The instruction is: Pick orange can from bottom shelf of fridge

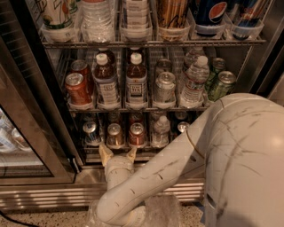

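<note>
While the orange can (115, 135) stands upright at the front edge of the bottom shelf (148, 149), left of centre, it is not yet grasped. Nothing touches it as far as I can see. It is second in the front row: blue-and-silver can (92, 132) just beside it toward the left corner, red can (136, 134) just beside it on the other side, then a small water bottle (160, 131) and one more silver-topped can (183, 127) toward the right end.

Gripper (118, 154) sits low at the shelf's front edge, just below and in front of the orange can, its two tan fingers (105, 153) spread apart and holding nothing. They look lined up with the orange can.

Progress, my read: the approach is mostly done. Reaching in, closing on the can and lifting it out of the fridge (49, 195) are left. The close neighbours leave tight room for the fingers.

Writing: a Pepsi logo (216, 11) shows on a blue can at the top shelf's right end. The brown bottles (136, 82) on the middle shelf carry white labels, text unreadable. No legible text on the orange can.
</note>
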{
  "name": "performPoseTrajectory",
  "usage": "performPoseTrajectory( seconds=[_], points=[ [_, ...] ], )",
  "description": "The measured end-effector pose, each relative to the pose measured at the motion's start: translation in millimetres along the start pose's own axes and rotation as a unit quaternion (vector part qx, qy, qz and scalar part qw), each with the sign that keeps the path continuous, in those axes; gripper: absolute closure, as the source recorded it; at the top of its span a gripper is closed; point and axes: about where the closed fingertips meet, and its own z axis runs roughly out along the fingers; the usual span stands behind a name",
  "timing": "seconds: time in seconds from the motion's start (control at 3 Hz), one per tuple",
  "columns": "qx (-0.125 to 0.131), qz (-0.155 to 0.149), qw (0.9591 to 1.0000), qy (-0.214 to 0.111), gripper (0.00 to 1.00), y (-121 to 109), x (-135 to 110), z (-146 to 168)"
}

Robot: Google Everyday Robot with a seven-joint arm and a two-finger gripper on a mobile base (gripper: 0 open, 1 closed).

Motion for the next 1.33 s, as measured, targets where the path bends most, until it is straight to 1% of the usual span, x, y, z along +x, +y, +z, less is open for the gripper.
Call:
performPoseTrajectory(
  seconds=[0.33,0.67,1.0,1.33],
  points=[
    [0.0,0.0,1.0,0.0,0.12,0,0,0],
    [-0.003,-0.007,1.0,0.006,0.22,3,10,1],
    [-0.002,-0.022,0.9997,0.009,0.33,8,23,-4],
    [-0.004,-0.029,0.9996,0.008,0.33,12,33,-1]
  ],
)
